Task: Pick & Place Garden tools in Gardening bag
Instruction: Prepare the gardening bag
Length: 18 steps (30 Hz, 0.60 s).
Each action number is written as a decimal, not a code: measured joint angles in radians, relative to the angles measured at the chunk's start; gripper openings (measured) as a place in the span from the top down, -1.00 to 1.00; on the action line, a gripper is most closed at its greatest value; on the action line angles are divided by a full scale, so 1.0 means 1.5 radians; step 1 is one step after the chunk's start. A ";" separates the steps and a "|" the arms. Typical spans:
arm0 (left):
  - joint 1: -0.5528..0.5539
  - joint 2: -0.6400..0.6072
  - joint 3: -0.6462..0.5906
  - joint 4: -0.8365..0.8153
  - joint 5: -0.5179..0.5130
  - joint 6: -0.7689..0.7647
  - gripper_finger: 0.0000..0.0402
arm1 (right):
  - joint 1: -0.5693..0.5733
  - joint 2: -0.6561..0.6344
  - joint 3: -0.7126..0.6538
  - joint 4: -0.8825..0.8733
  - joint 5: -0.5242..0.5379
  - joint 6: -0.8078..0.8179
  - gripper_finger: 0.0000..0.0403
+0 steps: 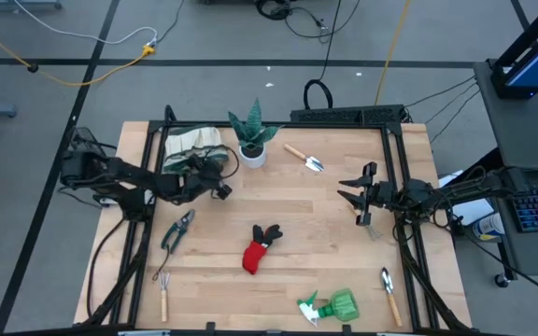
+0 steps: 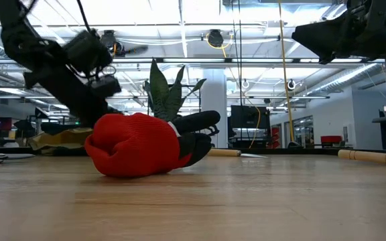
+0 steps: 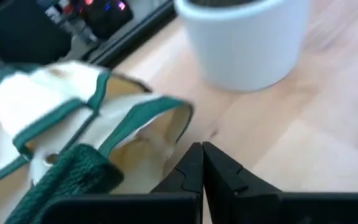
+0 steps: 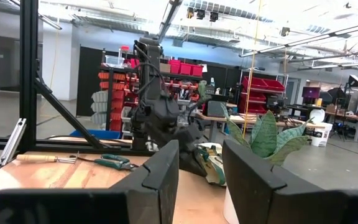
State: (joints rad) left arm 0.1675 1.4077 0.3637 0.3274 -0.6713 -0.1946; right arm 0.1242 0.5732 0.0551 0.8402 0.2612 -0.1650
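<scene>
The beige gardening bag (image 1: pixel 191 146) with green trim lies at the table's far left, its mouth (image 3: pixel 148 121) next to my left gripper (image 3: pixel 202 157). That gripper is shut with nothing showing between its fingertips, low over the wood between the bag and the white pot (image 3: pixel 244 40). My right gripper (image 4: pixel 201 163) hangs open above the table's right side (image 1: pixel 355 193), holding nothing. Lying flat on the table are the green-handled shears (image 1: pixel 177 231), the red-and-black glove (image 1: pixel 260 248), the green spray bottle (image 1: pixel 331 306), a fork (image 1: pixel 164 292) and two trowels (image 1: pixel 304 157) (image 1: pixel 389 292).
The spiky plant in its white pot (image 1: pixel 252 149) stands just right of the bag, close ahead of my left gripper. A black frame (image 1: pixel 395 177) runs along the table's left, far and right sides. Bare wood lies in the middle (image 1: pixel 292 201).
</scene>
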 joint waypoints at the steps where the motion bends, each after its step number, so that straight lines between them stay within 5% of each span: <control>1: -0.008 -0.015 0.000 -0.002 0.000 0.004 0.99 | 0.000 0.000 0.000 0.000 0.000 0.000 0.42; 9: 0.001 -0.071 0.001 -0.106 0.089 -0.018 0.96 | 0.000 0.000 0.000 -0.001 0.000 0.010 0.42; 18: 0.051 0.020 0.000 -0.037 0.084 0.006 0.36 | 0.000 0.000 0.000 -0.001 0.000 0.016 0.42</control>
State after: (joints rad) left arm 0.2442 1.4374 0.3641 0.2714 -0.5446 -0.1860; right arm 0.1242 0.5732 0.0551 0.8386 0.2611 -0.1410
